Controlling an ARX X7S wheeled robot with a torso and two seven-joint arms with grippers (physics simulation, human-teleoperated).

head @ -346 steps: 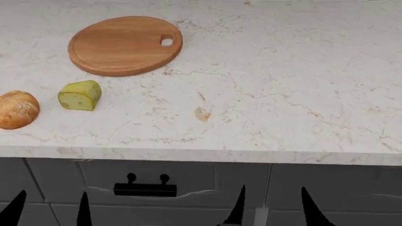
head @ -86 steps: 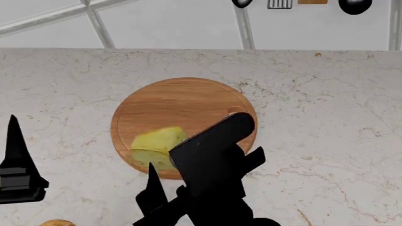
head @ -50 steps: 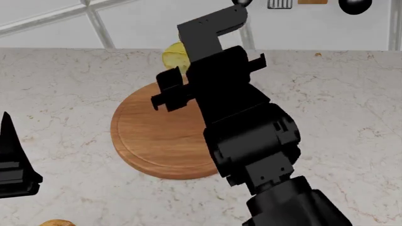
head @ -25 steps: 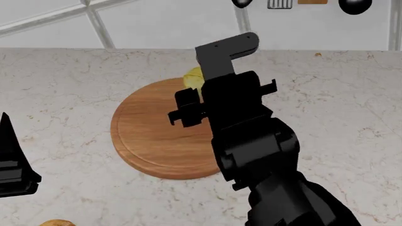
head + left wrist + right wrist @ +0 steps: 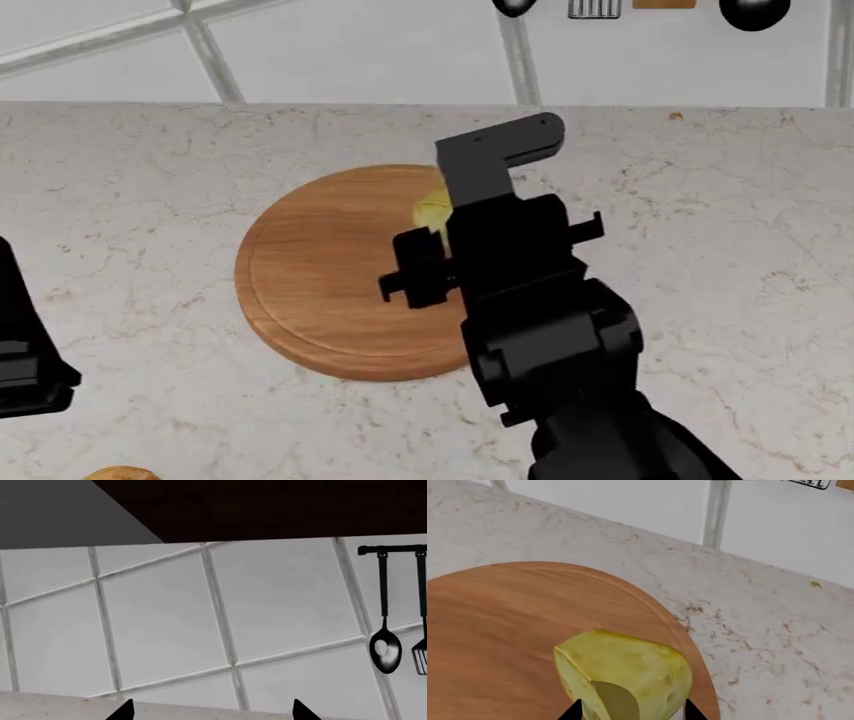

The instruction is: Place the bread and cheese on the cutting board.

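Lowered since half a second ago, the cheese (image 5: 624,675) now hangs over the board (image 5: 320,290) rather than beyond its far rim, and the right arm has drawn back toward the robot with it. In the right wrist view the two dark fingers (image 5: 570,711) sit on either side of the wedge, clamped on it, with wood grain beneath and the rim curving past close by. From the head view only a yellow sliver shows behind the right gripper (image 5: 434,225), at about 1 o'clock from the board's centre. Whether the cheese touches the wood yet cannot be told.

To set it down well, my judgement is that it should come a little toward the centre before release, since it sits near the rim and a wedge let go there could tip off onto the counter (image 5: 694,250). Lower until it rests on the wood, then part the fingers and lift straight up so nothing drags.

Bread (image 5: 118,472) peeks in at 7 o'clock on the counter, well apart from the board, not yet moved. Space should be left on the near left side of the board for it. Only the tips of the left gripper (image 5: 212,711) show, standing apart, against the tiled wall (image 5: 167,630).
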